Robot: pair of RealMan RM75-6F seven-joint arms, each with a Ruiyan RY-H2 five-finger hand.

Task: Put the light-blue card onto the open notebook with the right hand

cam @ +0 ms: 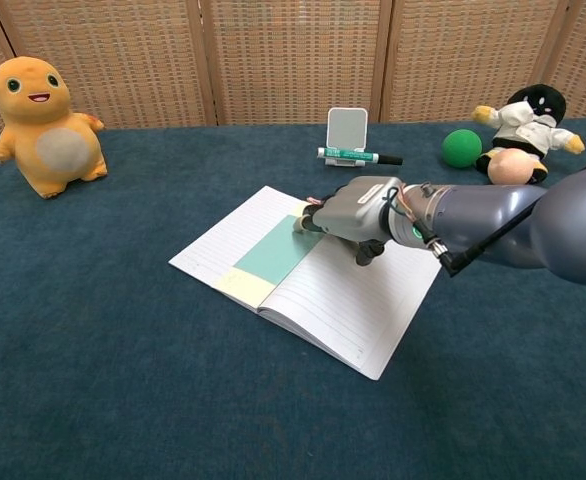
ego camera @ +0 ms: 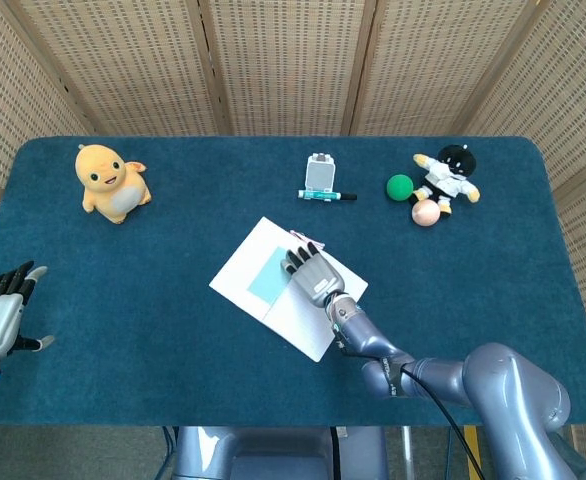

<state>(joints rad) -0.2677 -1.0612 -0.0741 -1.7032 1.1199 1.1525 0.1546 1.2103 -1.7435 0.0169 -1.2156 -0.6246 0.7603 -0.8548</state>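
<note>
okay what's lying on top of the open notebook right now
A light-blue card lies along the open notebook near its centre fold, with a pale yellow strip at its near end. The right hand rests at the card's far end, hiding that end and whether it holds it.

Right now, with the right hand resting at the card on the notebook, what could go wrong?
1. The right hand lies on the far end of the light-blue card. If it draws back while touching, the card may slide off the open notebook.
2. The fingers also lie on the pages; a drag could crease them or shift the notebook on the table.
3. The marker lies just behind the hand; a wide lift could knock it.
</note>
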